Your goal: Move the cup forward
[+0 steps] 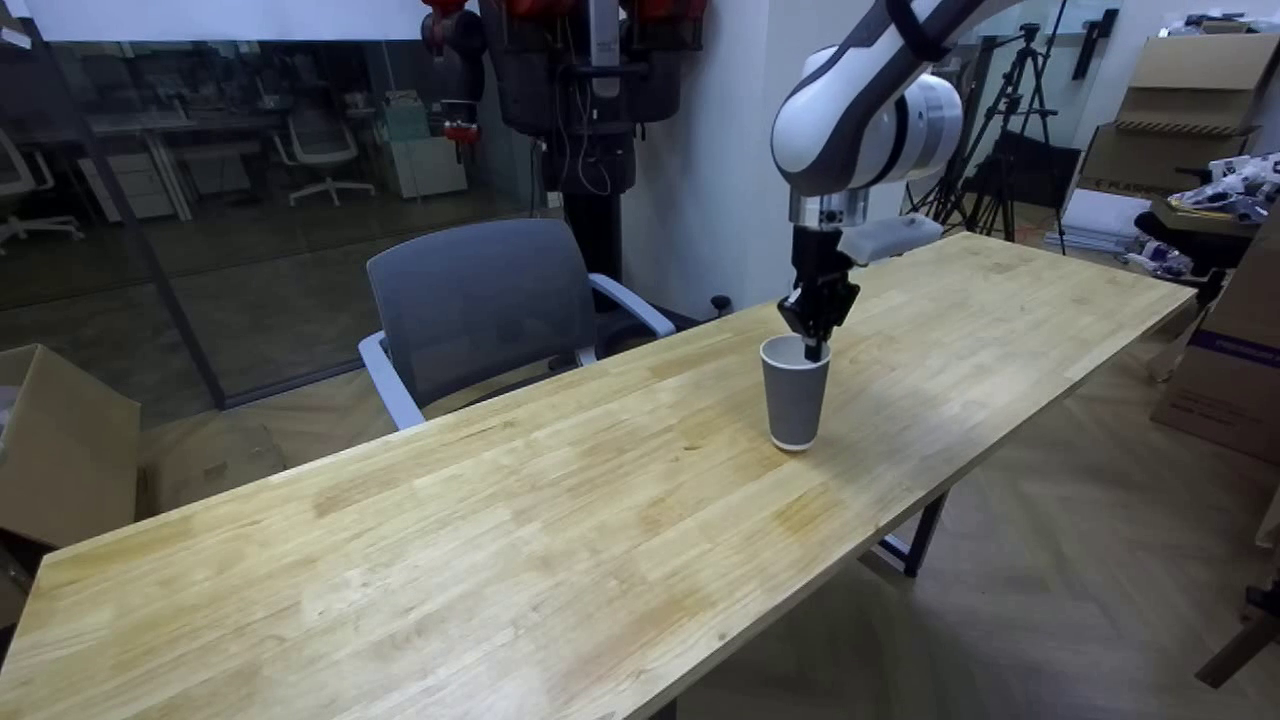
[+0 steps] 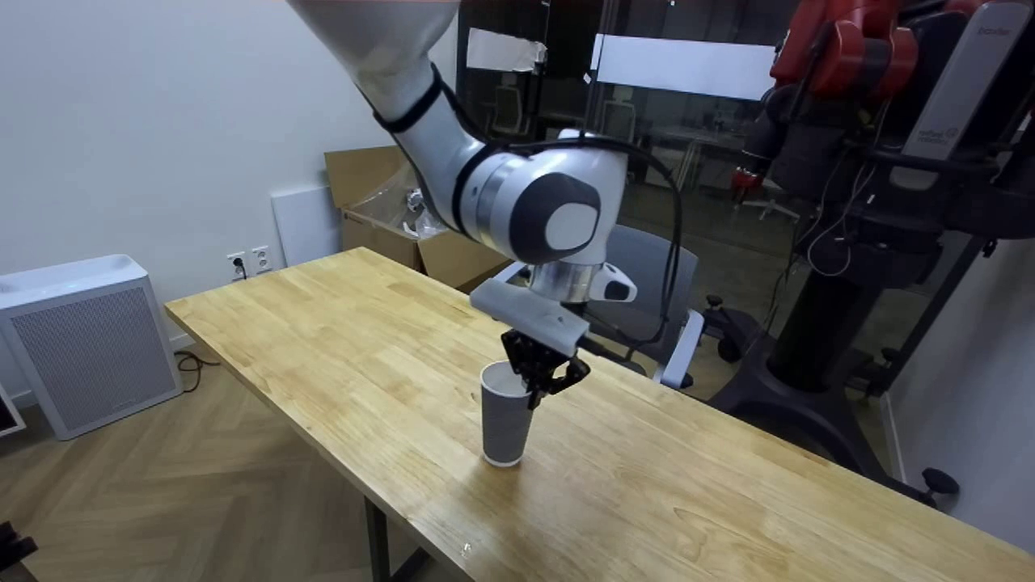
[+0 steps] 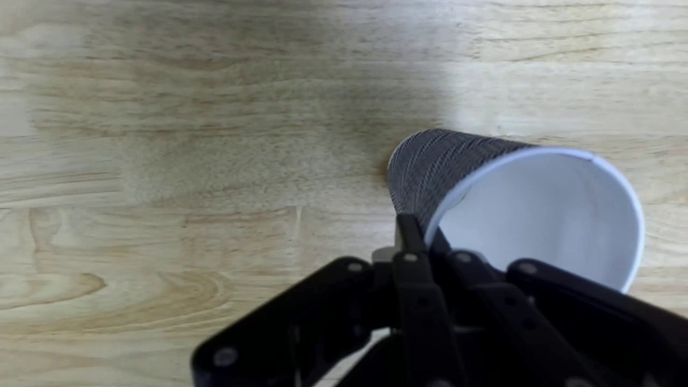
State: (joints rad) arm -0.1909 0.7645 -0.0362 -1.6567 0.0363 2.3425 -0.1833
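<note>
Pinching the wall of the cup (image 3: 510, 209) between two black fingers (image 3: 410, 236), just right of centre in the wrist view, pressing from outside the pale rim and from inside it. Showing bare table (image 3: 161, 161) across the left half of that view, then the cup's grey outer side, then its white inside toward the right edge.

Looking rightward through an exterior view, finding a cardboard box (image 1: 75, 440) at the left edge, then a grey chair (image 1: 485, 300) left of centre, behind the table's far edge. Seeing a red and black robot (image 1: 590, 130) at upper centre. Finding the cup right of centre, standing about upright and having its base at or just over the tabletop, too close to tell which. Spotting the gripper (image 1: 815, 348) at the right of the rim, pointing downward and hanging under a white arm (image 1: 865, 130) at upper right. Reaching more boxes (image 1: 1190, 100) at the upper right edge.

Looking the same way through an exterior view, passing a white unit (image 2: 93, 347) with a grille at the left edge, then wall sockets (image 2: 260, 259), then a box with plastic inside (image 2: 376, 236) at upper left. Meeting the cup near the middle, in the lower half of the frame, carrying the gripper at the right of its rim and having the arm above. Closing with the chair behind the arm and the robot at the right edge.
</note>
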